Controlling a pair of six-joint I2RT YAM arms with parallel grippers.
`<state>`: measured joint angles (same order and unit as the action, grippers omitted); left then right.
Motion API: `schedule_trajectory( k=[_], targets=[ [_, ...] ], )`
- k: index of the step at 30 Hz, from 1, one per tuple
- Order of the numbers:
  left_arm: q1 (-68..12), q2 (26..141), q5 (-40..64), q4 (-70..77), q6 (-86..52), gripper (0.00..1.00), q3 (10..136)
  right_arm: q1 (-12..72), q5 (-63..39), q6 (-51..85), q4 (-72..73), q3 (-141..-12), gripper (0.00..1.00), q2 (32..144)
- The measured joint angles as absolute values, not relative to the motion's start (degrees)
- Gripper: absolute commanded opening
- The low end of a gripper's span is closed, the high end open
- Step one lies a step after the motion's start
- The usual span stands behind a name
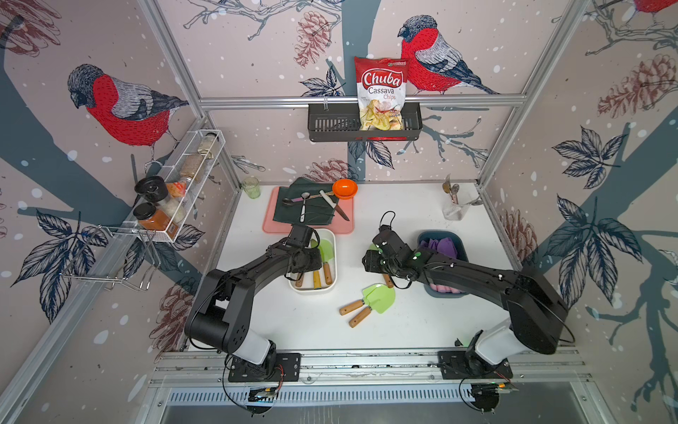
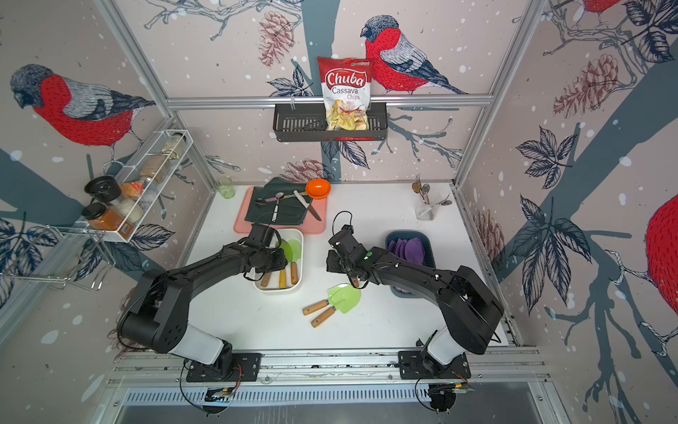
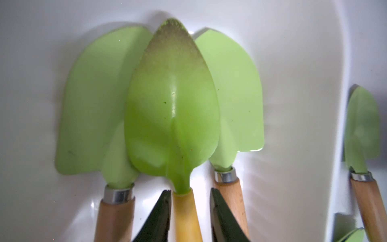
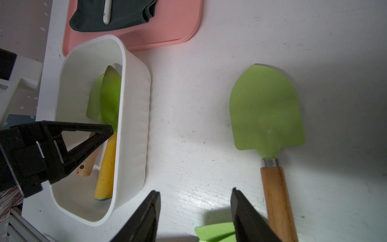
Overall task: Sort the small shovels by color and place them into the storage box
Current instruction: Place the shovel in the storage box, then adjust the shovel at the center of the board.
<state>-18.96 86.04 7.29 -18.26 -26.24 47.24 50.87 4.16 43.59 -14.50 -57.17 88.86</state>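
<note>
**Green shovels [image 1: 324, 249] in white box [image 1: 312, 291], others loose on surface [image 1: 403, 220]**

Top views: bird-wallpaper walls [image 1: 257, 44], white surface carrying pink mat [image 1: 269, 216], white box, blue box [image 1: 440, 232] with purple shovels [image 1: 445, 245].
Left wrist: left hand [image 3: 189, 194] slightly parted around yellow-handled shovel [image 3: 171, 104] inside white box.
Right wrist: right hand [image 4: 194, 191] wide, empty, over scuffed surface beside a loose green shovel [image 4: 266, 109].

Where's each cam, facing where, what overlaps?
Top views: overhead, facing down at the table; left arm, right arm whole.
Left wrist: on left arm, facing into the white box; left gripper jaws open astride the yellow-handled shovel.
Right wrist: on right arm, facing down at a green shovel on the table; right gripper jaws open, left gripper visible.
Shared: the white box.
</note>
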Motion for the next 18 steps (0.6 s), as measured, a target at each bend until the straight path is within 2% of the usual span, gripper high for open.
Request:
schedule_trajectory(
  k=[11, 18],
  targets=[
    [-18.65, 73.43, 8.58, -12.49, -10.66, 0.78, 43.66, 42.13, 1.23, 38.59, -18.61, -58.92, 0.57, 87.83],
    [-18.59, 66.72, 15.99, -11.92, 0.49, 0.83, 40.16, 38.68, -1.61, 32.84, -22.00, -62.48, 0.57, 92.73]
  ],
)
